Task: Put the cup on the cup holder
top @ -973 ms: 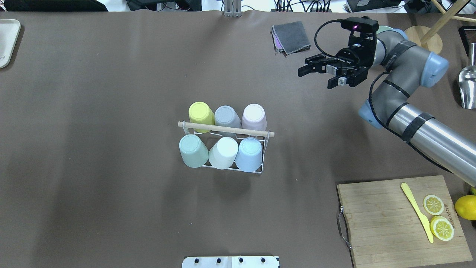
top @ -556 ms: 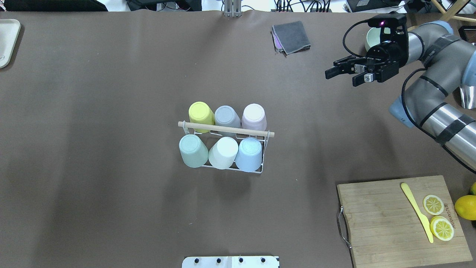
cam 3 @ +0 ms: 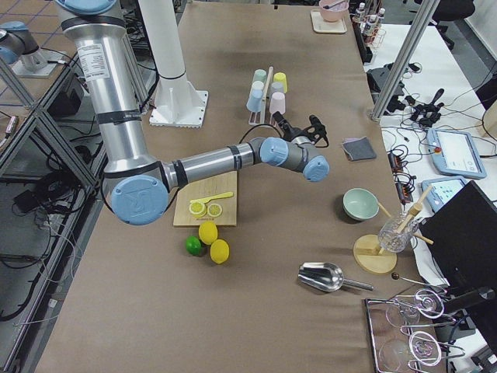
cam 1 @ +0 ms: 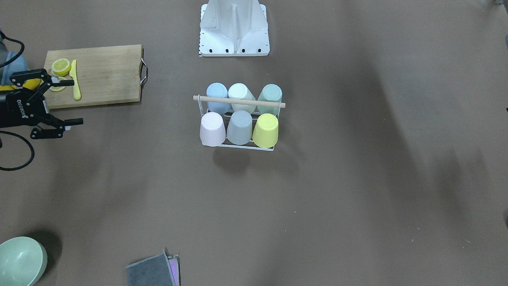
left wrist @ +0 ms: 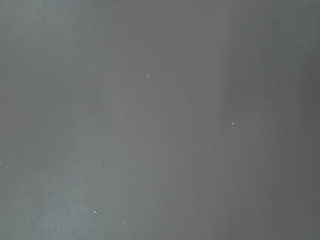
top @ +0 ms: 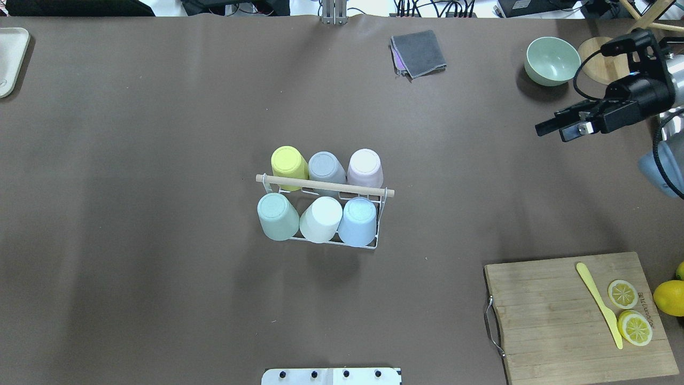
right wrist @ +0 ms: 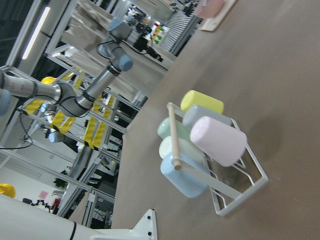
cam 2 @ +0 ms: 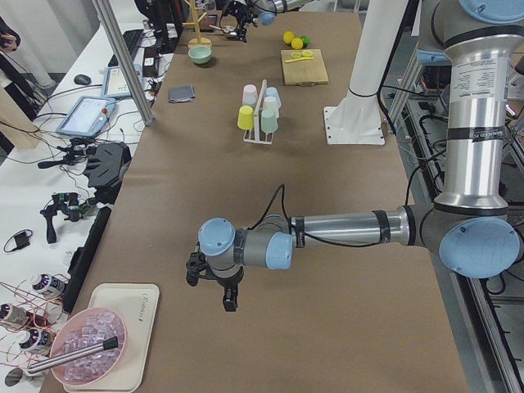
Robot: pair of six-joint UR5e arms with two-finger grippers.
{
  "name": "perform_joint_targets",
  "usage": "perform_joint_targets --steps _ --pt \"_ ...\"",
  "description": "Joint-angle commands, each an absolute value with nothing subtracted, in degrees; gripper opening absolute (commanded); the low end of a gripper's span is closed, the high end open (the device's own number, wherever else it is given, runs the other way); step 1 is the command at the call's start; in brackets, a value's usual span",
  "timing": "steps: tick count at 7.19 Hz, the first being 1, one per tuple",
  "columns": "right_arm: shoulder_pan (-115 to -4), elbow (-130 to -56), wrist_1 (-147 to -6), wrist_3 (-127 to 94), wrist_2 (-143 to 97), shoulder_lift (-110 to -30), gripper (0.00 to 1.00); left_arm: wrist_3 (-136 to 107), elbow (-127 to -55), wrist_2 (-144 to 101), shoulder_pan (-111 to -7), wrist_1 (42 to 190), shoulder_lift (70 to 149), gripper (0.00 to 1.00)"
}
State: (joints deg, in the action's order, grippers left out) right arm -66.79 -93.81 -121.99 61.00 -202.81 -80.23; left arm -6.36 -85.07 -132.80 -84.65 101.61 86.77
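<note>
The cup holder [top: 320, 185], a white wire rack with a wooden rod handle, stands mid-table. Several cups sit upside down on its pegs: yellow [top: 289, 164], grey [top: 326, 167] and pink [top: 365, 167] in the far row, green [top: 277, 215], white [top: 321, 218] and blue [top: 357, 220] in the near row. It also shows in the front view [cam 1: 254, 103] and the right wrist view [right wrist: 173, 132]. My right gripper [top: 550, 132] is open and empty, far to the right of the holder, but to its left in the front view [cam 1: 78, 101]. My left gripper [cam 2: 214, 286] shows only in the left side view; it is open.
A green bowl [top: 552, 60] and a grey cloth [top: 419, 52] lie at the far side. A wooden cutting board [top: 550, 321] with lemon slices and a yellow knife [top: 598, 305] sits near right. A tray [top: 10, 59] is at the far left.
My right gripper has moved right, away from the cup holder, staying open and uncovering the green bowl. The holder and cups have not moved.
</note>
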Motion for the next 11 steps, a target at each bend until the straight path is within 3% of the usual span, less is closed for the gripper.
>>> perform_joint_targets --steps 1,4,11 --pt "-71.2 -96.0 -130.7 60.9 -192.0 -84.3 0.99 -6.7 -85.2 -132.8 -84.6 102.7 86.5 0.97" --pt "-73.8 -97.7 -136.3 54.4 -181.8 -89.0 0.99 -6.5 -84.8 -135.9 -84.6 102.7 86.7 0.97" --pt "-78.6 -99.7 -141.6 33.6 -162.5 -89.6 0.99 -6.8 -85.7 -136.0 -84.6 102.8 86.6 0.98"
